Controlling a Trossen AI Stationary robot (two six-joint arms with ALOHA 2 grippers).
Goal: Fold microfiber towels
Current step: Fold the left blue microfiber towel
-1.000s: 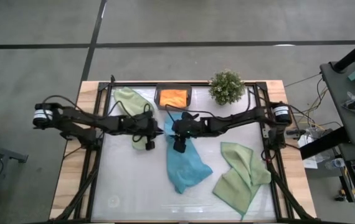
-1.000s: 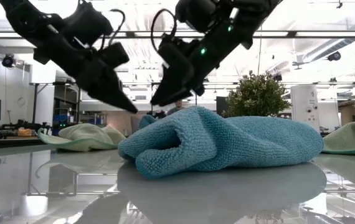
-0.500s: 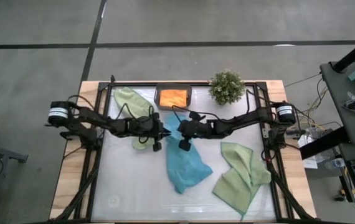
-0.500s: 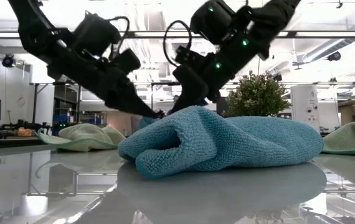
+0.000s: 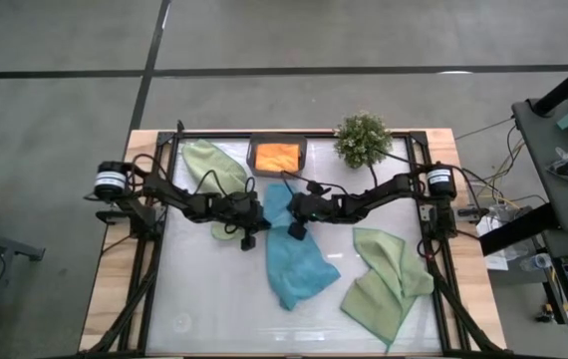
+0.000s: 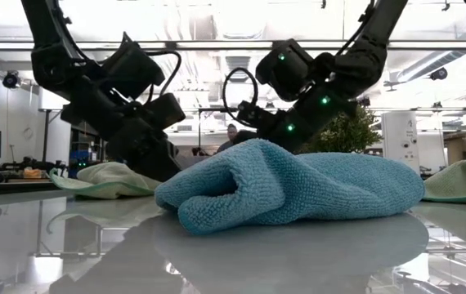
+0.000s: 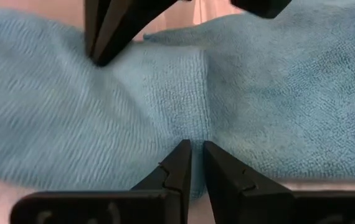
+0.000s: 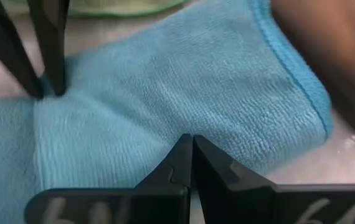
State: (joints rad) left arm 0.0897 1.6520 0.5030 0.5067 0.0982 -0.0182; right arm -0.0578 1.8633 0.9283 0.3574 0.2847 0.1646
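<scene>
At the middle of the table, toward its far edge, both grippers meet over the far end of one teal-blue towel (image 5: 291, 249). This towel lies crumpled in a long strip whose axis runs from the far centre, just in front of the dark tray (image 5: 278, 156) holding the orange towel (image 5: 277, 157), down toward the near side, slanting slightly to the right. The left gripper (image 5: 260, 212) comes in from the left side and the right gripper (image 5: 286, 212) from the right, so each sits on its own side of the strip's upper end, facing the other across it.

In the left wrist view the left gripper's fingers (image 7: 177, 165) stand nearly together with a slim gap, their tips at the cloth's edge; whether they pinch any fabric cannot be told. In the right wrist view the right gripper's fingers (image 8: 184, 158) are pressed together, tips down on the blue pile, seemingly nipping the cloth, though no held fold shows clearly.

Both arms are about equally near; the bulk of the towel trails away toward the near side, so a spreading pull would likely go outward and back.

A sage green towel (image 5: 212, 160) lies behind the left arm; another green towel (image 5: 384, 279) lies well apart on the right.
</scene>
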